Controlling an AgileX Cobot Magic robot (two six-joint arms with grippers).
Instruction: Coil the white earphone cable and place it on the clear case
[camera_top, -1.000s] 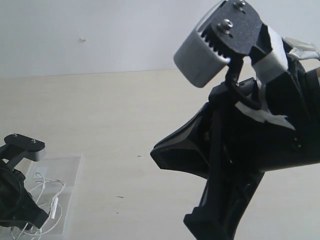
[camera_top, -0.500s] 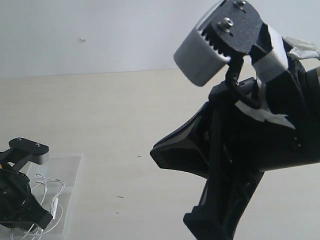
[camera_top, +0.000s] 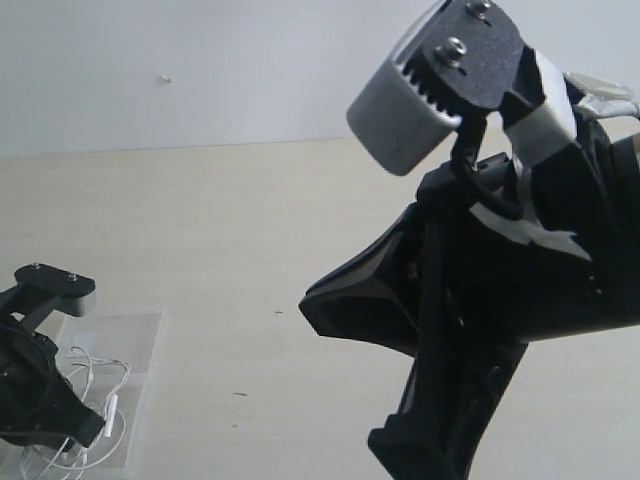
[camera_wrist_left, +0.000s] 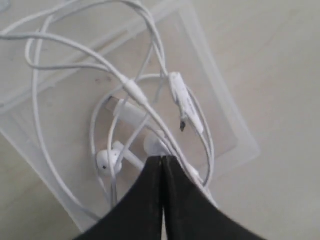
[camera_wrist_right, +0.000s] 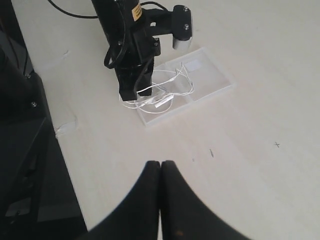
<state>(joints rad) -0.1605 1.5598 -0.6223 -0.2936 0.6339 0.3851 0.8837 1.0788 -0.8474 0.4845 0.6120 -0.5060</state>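
Pale surface (camera_top: 250, 230) runs back to a white wall (camera_top: 200, 70) in the outside view. The big black right arm (camera_top: 500, 300) fills the right side. The left arm (camera_top: 30, 390) hangs low on the left, over the clear case (camera_top: 140, 335), where the white cable (camera_top: 100, 372) lies in loops. From the left wrist, the left jaws are pressed shut, just above the tangled cable. Its two earbuds (camera_wrist_left: 106, 161) and small remote bar (camera_wrist_left: 186, 100) rest on the case. From the right wrist, the right jaws are shut too. They hang over bare surface, well apart from the case.
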